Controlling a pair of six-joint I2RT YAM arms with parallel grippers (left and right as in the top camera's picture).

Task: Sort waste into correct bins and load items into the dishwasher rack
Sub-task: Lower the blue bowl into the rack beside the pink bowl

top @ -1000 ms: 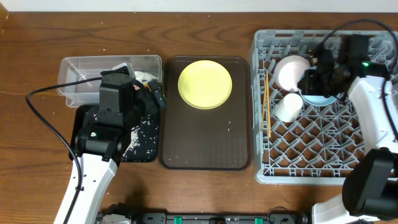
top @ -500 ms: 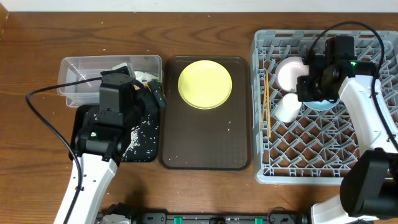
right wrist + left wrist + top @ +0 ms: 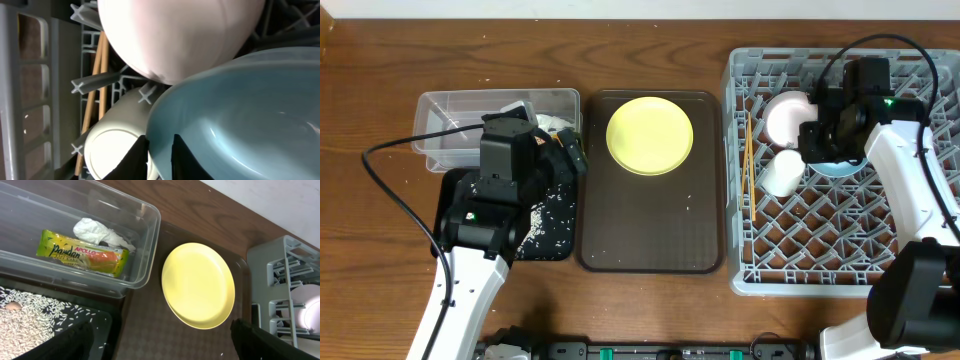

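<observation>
The left jaws hang spread wide and empty above the black tray (image 3: pixel 106 326), the yellow-green plate (image 3: pixel 198 285) ahead of them — the right jaws, narrowly parted, straddle the rim of the light blue bowl (image 3: pixel 240 115) in the dishwasher rack (image 3: pixel 820 250), whether pinching it I cannot tell.

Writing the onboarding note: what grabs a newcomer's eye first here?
The yellow-green plate, alone on the brown tray at centre. Then the big grey rack at right, where the right end effector sits at the rim of a light blue bowl, beside a white bowl and white cup.
</observation>
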